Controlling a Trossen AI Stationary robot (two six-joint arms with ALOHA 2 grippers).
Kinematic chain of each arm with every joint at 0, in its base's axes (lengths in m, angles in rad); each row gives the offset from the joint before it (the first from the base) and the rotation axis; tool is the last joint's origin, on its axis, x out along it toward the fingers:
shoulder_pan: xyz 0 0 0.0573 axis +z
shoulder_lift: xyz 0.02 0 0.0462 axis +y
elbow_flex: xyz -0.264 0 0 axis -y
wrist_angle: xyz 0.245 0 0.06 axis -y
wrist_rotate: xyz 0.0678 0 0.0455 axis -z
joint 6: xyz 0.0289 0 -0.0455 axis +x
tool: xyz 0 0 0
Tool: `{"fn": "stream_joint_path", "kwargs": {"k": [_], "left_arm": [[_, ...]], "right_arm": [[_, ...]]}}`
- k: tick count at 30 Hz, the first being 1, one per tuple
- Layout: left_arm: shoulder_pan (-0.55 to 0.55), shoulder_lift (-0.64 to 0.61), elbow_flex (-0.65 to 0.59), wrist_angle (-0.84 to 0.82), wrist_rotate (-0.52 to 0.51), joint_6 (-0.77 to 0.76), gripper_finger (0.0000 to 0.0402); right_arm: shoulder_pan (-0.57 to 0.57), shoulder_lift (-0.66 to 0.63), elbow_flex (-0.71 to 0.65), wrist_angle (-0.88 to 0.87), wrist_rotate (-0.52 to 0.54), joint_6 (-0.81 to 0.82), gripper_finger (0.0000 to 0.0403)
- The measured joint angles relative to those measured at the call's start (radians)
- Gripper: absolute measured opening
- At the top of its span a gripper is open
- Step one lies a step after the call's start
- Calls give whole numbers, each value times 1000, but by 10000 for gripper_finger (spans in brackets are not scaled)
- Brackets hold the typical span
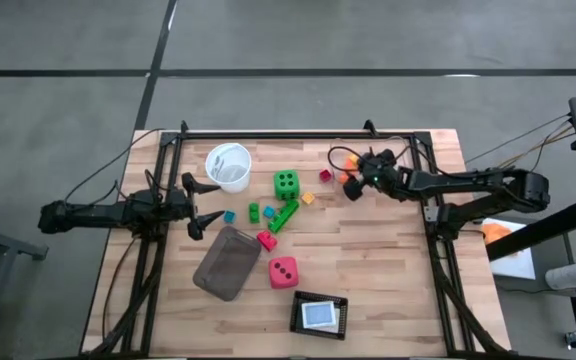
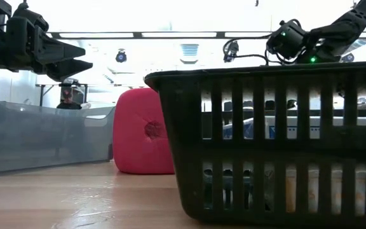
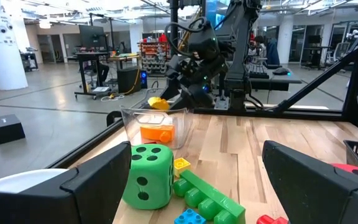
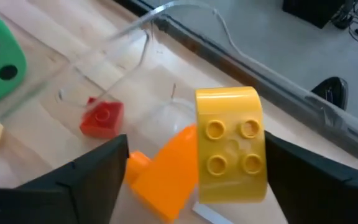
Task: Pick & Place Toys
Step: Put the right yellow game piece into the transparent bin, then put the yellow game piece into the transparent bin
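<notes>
My right gripper (image 1: 351,188) hangs open over the clear box (image 3: 160,127) at the table's far right. A yellow brick (image 4: 229,152) is between its fingers, above the box; it also shows in the left wrist view (image 3: 157,102). An orange brick (image 4: 166,171) lies in the box and a red brick (image 4: 101,118) just outside it. My left gripper (image 1: 205,205) is open and empty at the left. The green die (image 1: 286,183), a long green brick (image 1: 284,215), the pink-red die (image 1: 283,271) and several small bricks lie on the table. My right gripper is open around the yellow brick, fingers slanting down from the table's right. One side of the brick (image 4: 261,155) lies at the inner face of one finger (image 4: 297,177); the other finger stands well apart from it. I cannot tell whether that finger touches the brick.
A white bowl (image 1: 228,165) stands at the far left of the toys. The flat grey tray (image 1: 228,262) lies near the middle. A black basket (image 1: 320,314) stands at the near edge and fills the low view (image 2: 272,146).
</notes>
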Motion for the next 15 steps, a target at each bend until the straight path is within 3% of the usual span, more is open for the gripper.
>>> {"fn": "stream_joint_path", "kwargs": {"k": [6,12,15], "left_arm": [[1,0,0,0,0,0,362],[1,0,0,0,0,0,362],[1,0,0,0,0,0,362]], "right_arm": [[0,-4,52,-29,0,17,375],[-8,-4,167,-327,-1,115,376],[0,-5,208,-384,-10,129,377]]}}
